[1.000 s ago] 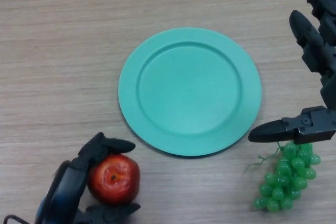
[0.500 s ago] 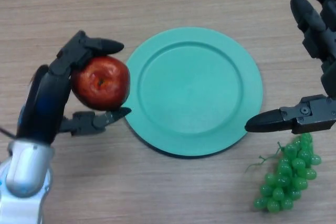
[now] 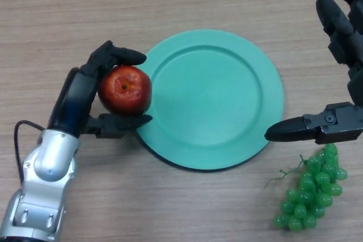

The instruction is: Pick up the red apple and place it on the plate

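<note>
- Apple, red, one: held clear of the worktop in the left hand, at the left rim of the plate, overlapping that rim in the head view. Stem end faces up toward the camera.
- Left hand: curled round the apple, fingers over its top and thumb pressed in from below. Arm enters from the lower left corner.
- Plate, teal, round: lying flat in the middle of the worktop, nothing on it.
- Right hand: spread and idle at the right edge of the view, thumb pointing toward the plate's right rim, fingers straight, holding nothing.
- Grapes, green, one bunch: lying on the worktop at the lower right, just below the right thumb, near the plate but apart from it. Not part of the task.
- Worktop: pale wood grain.
- Progress, as judged: pick-up done, apple secured and carried to the plate's edge. Left to do: bring it over the plate's flat centre, lower it, loosen the fingers and draw the hand away.
- Risk, as judged: a round fruit released near the rim may roll off the plate.
</note>
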Controlling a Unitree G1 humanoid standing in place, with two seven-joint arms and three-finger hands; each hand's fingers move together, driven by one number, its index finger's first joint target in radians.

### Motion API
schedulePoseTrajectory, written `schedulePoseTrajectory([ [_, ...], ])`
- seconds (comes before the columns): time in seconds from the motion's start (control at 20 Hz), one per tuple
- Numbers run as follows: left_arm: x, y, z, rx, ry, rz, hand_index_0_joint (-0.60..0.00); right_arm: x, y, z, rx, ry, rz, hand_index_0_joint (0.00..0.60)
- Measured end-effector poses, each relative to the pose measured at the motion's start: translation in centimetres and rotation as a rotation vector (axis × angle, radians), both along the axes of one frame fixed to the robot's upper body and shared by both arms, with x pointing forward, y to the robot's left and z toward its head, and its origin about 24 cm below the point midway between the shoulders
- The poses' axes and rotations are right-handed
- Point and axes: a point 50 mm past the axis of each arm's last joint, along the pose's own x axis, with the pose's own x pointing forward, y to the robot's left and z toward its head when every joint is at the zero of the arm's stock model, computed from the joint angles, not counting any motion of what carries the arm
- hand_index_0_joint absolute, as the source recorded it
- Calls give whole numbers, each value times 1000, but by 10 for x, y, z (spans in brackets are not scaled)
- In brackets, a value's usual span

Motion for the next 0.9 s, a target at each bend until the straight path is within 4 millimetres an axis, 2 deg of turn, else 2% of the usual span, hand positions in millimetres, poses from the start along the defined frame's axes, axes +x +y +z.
schedulePoseTrajectory([
  [0.05, 1, -3, 1, -8, -4, -7, -350, 0, 0, 0, 0, 1, 0, 0],
  [0.1, 1, -5, 2, -19, -5, -16, -250, 0, 0, 0, 0, 2, -1, 0],
  [0.15, 2, -8, 3, -58, 1, -38, -100, 0, 0, -1, 0, 6, -2, 0],
  [0.2, 4, -11, 4, -77, 15, -52, -3, -1, -1, -3, 0, 12, -3, 0],
  [0.45, 12, -26, 2, -78, 115, -78, 0, -4, -4, -1, -1, 2, -17, 0],
  [0.6, 10, -25, 8, -81, 121, -68, 0, -5, -5, -4, -6, 14, -15, 0],
  [0.8, -15, -17, 39, -145, 45, -91, 0, -10, -6, 3, -19, -21, -18, 0],
  [0.9, -33, -3, 51, -185, 8, -60, 0, -10, -8, 5, -24, -29, -27, 0],
])
